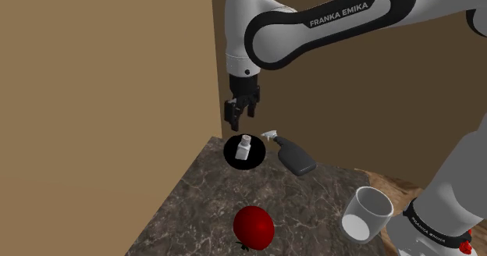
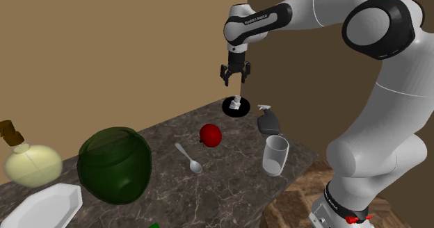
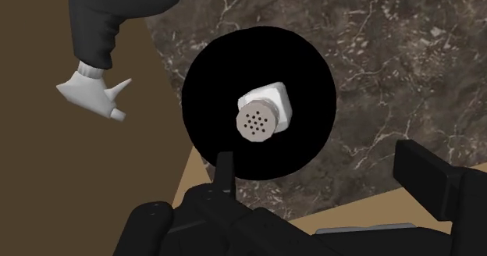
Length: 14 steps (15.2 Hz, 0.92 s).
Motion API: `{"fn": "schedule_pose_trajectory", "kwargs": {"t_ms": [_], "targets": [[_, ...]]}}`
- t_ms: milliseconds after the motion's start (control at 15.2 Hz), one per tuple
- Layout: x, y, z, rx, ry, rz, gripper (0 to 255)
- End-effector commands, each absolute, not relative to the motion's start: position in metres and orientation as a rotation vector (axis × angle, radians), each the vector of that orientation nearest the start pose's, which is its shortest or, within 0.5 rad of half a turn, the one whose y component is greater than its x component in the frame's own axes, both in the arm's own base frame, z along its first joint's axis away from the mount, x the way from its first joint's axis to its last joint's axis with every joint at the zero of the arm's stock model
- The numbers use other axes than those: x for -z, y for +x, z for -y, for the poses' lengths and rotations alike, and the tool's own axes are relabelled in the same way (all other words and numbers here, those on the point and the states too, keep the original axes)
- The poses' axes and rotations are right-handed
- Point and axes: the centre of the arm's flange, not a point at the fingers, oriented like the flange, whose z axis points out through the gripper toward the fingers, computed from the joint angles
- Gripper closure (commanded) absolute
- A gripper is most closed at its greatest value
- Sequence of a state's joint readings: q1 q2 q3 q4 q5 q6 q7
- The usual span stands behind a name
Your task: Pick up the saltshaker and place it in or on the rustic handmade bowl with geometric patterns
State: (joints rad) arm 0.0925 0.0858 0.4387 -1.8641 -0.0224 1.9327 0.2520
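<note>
A small white saltshaker [image 1: 244,147] [image 2: 237,103] with a perforated top [image 3: 264,115] stands upright inside a flat black bowl [image 1: 234,158] [image 2: 229,110] [image 3: 226,75] at the far corner of the dark marble counter, close to the brown wall. My black gripper [image 1: 240,120] [image 2: 235,79] [image 3: 318,162] hangs straight above the shaker with a gap of air between them. It is open, its fingers spread wider than the shaker and touching nothing.
A dark spray bottle [image 1: 293,156] [image 2: 268,122] [image 3: 109,20] lies right beside the bowl. Nearer the stand sit a red round fruit [image 1: 254,227] [image 2: 211,134] and a clear cup [image 1: 367,212] [image 2: 275,155]. A spoon [image 2: 189,158], green jar [image 2: 115,165], yellowish bottle [image 2: 31,163] and white plate [image 2: 42,209] lie farther along.
</note>
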Motion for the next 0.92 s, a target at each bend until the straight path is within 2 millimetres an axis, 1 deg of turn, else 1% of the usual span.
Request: {"fn": "schedule_pose_trajectory", "kwargs": {"t_ms": [0,66,264,330,858], "targets": [[-0.471,0.505,-0.288,-0.022,-3.099,0.446,0],[-0.471,0.505,-0.288,-0.022,-3.099,0.446,0],[-0.511,0.506,-0.288,-0.022,-3.099,0.446,0],[-0.521,0.506,-0.288,-0.022,-3.099,0.446,0],[-0.521,0.506,-0.288,-0.022,-3.099,0.446,0]]}}
